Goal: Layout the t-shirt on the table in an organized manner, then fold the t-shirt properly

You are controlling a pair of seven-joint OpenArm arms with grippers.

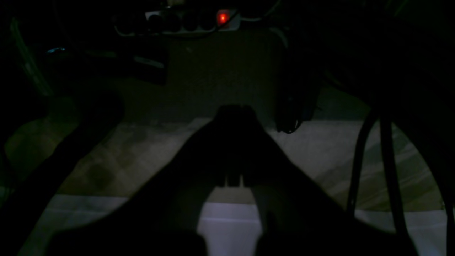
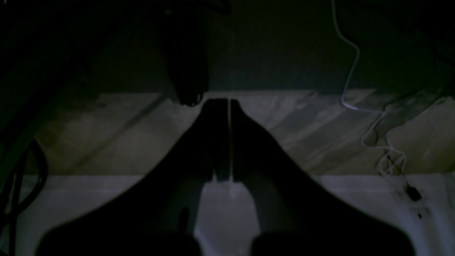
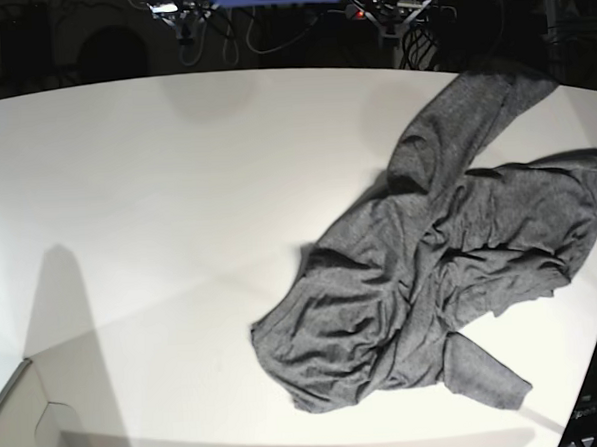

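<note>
A crumpled, heathered charcoal knit t-shirt lies in soft folds across the smooth white desk; the left hand and right hand are both clenched, empty.

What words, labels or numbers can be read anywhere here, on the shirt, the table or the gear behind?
None can be read.
The t-shirt is plain grey, no print showing.
The table is bare white.
The power strip shows only a red light; any lettering is lost in the dark.
</note>
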